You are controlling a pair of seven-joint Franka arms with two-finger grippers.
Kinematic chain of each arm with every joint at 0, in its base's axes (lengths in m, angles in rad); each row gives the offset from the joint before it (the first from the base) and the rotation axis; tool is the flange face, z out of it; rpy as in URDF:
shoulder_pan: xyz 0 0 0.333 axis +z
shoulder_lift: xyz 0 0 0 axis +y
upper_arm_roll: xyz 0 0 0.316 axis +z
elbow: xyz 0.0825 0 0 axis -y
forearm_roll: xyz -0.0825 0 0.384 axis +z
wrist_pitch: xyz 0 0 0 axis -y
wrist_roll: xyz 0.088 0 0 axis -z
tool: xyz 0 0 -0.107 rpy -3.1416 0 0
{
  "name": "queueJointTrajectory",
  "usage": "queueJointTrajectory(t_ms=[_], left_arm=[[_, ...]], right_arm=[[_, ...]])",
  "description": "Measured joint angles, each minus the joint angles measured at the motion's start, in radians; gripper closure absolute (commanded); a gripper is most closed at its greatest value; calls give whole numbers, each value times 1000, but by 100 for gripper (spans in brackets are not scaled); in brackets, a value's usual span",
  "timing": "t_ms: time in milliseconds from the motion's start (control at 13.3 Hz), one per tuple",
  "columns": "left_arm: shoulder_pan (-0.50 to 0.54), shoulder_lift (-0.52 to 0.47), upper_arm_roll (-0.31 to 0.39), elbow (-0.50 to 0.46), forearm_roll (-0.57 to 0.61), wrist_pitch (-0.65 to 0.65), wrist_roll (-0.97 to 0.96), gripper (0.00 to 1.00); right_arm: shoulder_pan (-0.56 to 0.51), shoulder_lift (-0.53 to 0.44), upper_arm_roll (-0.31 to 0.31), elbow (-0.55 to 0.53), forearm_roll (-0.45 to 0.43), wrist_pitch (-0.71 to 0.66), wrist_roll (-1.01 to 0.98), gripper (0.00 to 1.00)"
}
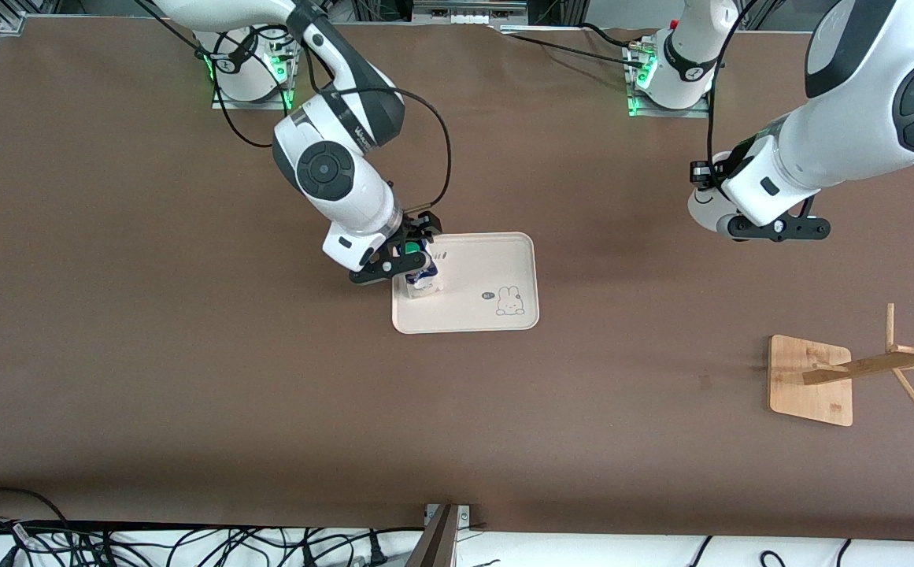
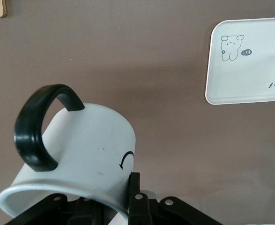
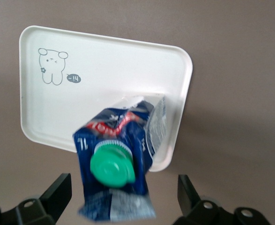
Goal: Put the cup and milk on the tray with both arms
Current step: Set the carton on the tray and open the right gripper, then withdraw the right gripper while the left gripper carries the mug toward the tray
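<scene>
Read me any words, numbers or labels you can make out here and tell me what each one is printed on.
"1L" reads on the milk carton, white on blue near its green cap; the red lettering above it is too warped to read.
The dark oval mark beside the rabbit drawing on the tray looks like "14", uncertain.
The script strokes on the tray are too small to read.
The cup shows only part of a black drawn face, no text.

Robotics lab, two bolted-down white arms (image 1: 331, 157) on a brown table (image 1: 189, 354), loose cables (image 1: 189, 543) along its edge
</scene>
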Motion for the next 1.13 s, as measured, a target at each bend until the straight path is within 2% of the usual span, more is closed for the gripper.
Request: queueJointTrajectory(t_ms=[300, 526, 601, 751, 977, 1127], left_arm=[[0, 7, 0, 28, 0, -21, 0, 100], [0, 39, 1, 91, 0, -63, 0, 100], [0, 48, 1, 103, 0, -69, 0, 100], [-11, 59, 0, 112, 0, -87, 0, 100], [-45, 63, -1, 114, 0, -123, -15, 100], [-54, 65, -1, 114, 0, -135, -17, 100]], right_arm=[[-3, -137, -36, 28, -3, -114, 0, 0], [-3, -292, -82, 78, -14, -328, 0, 0], [-3, -338, -127, 108, -37, -414, -6, 0], [-8, -387, -254, 164, -97, -522, -110, 0], [-15, -372, -438, 177, -111, -536, -348, 0], [-21, -349, -508, 177, -111, -536, -411, 0]])
